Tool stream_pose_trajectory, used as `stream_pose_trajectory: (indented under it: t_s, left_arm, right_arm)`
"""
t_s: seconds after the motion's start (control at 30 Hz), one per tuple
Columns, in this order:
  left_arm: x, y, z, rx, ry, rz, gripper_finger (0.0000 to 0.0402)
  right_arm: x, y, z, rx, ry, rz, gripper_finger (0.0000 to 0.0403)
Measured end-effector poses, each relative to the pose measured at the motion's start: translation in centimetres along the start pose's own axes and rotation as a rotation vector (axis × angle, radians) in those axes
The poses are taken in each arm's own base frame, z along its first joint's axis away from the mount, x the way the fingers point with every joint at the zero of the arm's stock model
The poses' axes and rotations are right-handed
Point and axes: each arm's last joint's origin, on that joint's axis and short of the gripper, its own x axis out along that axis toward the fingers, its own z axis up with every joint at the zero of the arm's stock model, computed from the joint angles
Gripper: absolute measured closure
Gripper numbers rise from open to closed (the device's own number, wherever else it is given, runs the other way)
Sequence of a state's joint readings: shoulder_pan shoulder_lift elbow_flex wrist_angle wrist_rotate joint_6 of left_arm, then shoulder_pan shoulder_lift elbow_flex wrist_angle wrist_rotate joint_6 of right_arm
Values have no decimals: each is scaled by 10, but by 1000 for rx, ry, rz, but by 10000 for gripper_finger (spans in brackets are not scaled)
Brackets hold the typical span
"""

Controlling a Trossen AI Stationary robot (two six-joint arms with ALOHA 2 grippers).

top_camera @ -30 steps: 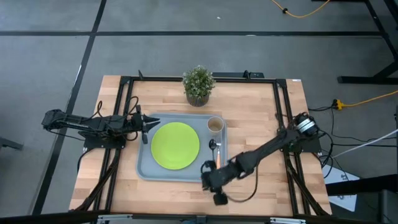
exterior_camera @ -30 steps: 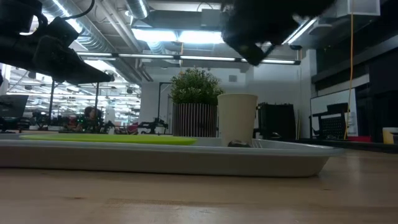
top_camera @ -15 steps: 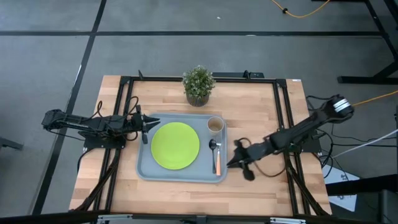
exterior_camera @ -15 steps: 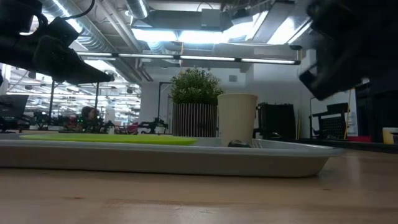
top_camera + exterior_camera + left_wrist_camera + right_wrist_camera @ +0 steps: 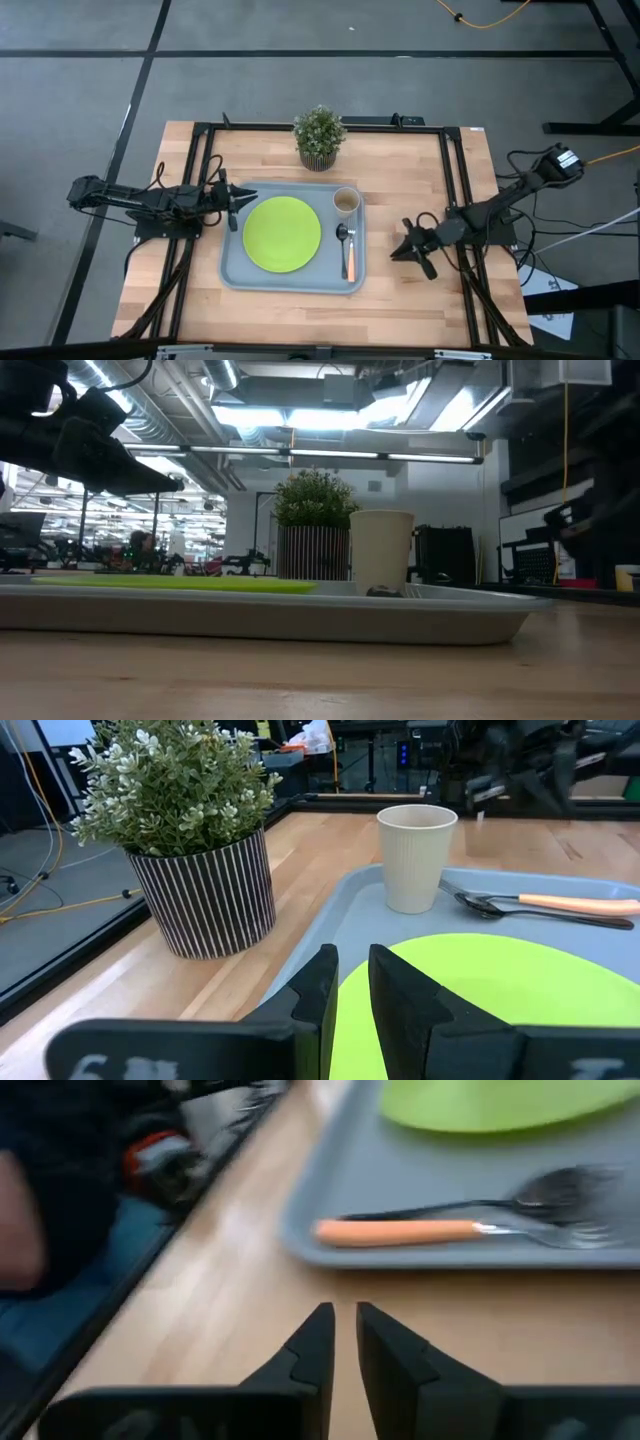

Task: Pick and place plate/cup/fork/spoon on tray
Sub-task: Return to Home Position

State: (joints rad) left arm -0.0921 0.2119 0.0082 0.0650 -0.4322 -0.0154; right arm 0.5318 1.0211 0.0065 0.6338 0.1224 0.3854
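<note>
High view: the grey-blue tray (image 5: 292,238) lies mid-bench and carries the lime-green plate (image 5: 282,234), the beige cup (image 5: 346,201), the dark spoon (image 5: 342,236) and the orange-handled fork (image 5: 349,257). The left gripper (image 5: 236,199) hovers at the tray's left edge; the right gripper (image 5: 401,249) sits over bare bench (image 5: 420,180), apart from the tray's right rim. All four items appear placed, so the task looks complete; any next move would be to park the arms.

Low view: the tray rim (image 5: 300,615), cup (image 5: 381,552) and a potted plant (image 5: 314,525) in a striped pot stand in profile.

Left wrist view: jaws nearly together and empty over the plate (image 5: 520,990); the cup (image 5: 417,856) stands beyond.

Right wrist view: jaws nearly together and empty, facing the fork (image 5: 430,1231).

No legible writing or brand shows.
</note>
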Motion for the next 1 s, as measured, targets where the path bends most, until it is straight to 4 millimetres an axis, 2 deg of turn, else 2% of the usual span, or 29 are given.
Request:
stream_pose_trajectory:
  t_s: [0.13,0.23,0.4,0.67,1.0]
  left_arm:
    - [0,0,0,0,-1,0,348]
    - [0,0,0,0,0,0,348]
    - [0,0,0,0,0,-2,348]
    - [0,0,0,0,0,-3,348]
    - [0,0,0,0,1,-3,348]
  right_arm:
    - [-3,17,-1,-58,-25,98,351]
    - [-5,24,-3,-79,-49,87,351]
    - [-6,24,3,-109,-134,16,351]
    - [-3,19,7,-1,-192,-50,351]
    - [5,21,-5,-23,-120,-49,351]
